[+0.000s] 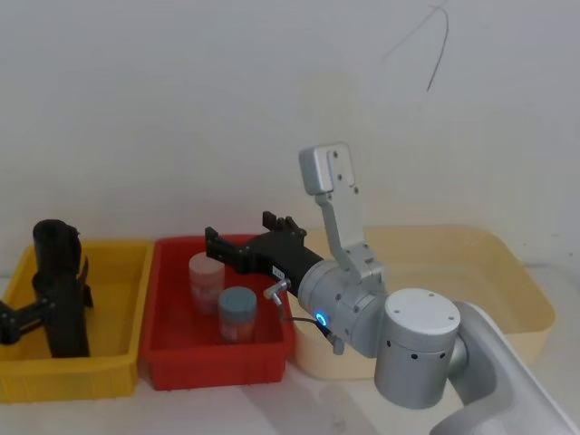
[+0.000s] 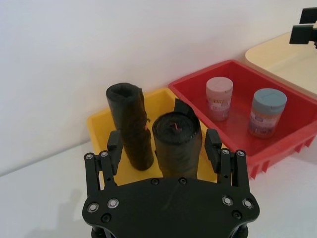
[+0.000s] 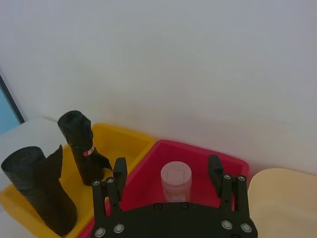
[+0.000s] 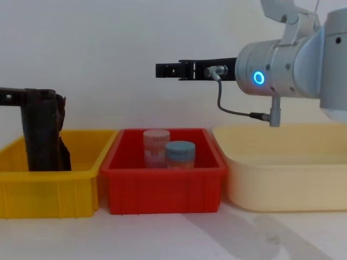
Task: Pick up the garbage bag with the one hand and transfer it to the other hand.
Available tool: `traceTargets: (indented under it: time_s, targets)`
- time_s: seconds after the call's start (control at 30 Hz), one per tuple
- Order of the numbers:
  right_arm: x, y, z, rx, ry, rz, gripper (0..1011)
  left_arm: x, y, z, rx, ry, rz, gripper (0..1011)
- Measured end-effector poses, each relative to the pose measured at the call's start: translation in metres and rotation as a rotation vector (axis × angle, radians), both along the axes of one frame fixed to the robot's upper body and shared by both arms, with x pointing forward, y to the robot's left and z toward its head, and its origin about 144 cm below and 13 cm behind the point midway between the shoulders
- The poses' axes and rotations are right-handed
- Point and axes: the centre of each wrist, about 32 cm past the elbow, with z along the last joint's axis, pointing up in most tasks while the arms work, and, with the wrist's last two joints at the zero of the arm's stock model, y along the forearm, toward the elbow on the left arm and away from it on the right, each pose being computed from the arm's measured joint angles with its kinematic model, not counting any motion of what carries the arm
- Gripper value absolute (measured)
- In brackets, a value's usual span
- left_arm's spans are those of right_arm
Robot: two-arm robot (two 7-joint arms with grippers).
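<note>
I have my left pincer (image 2: 163, 136) open, its fingers straddling the garbage bag (image 2: 176, 148). The bag stands upright in the yellow bin (image 2: 99, 129), beside another black roll (image 2: 130, 124). My right pincer (image 1: 240, 228) hangs open above the red bin (image 1: 217, 362).

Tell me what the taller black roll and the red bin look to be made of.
The taller black roll: likely thin plastic film, matte, going by its creased wound surface and hollow end. The red bin: seemingly rigid moulded plastic, smooth with a mild sheen, with a ribbed rim.
</note>
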Motion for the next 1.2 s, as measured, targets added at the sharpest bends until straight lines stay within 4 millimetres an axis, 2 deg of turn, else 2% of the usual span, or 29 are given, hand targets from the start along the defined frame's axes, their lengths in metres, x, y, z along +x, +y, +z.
traceTargets:
  time_s: [0.37,0.63,1.2]
  targets:
    - [0.004,-0.001,-0.005,-0.007,0.014,-0.011,1001,0.04,-0.003,-0.018,-0.052,0.015,-0.062,1002]
    - [0.007,-0.001,-0.008,-0.005,0.024,-0.015,1001,0.058,-0.004,-0.033,-0.105,0.044,-0.111,1001]
    - [0.016,0.0,-0.009,-0.006,0.047,0.002,1001,0.075,-0.005,-0.053,-0.164,0.079,-0.161,1002]
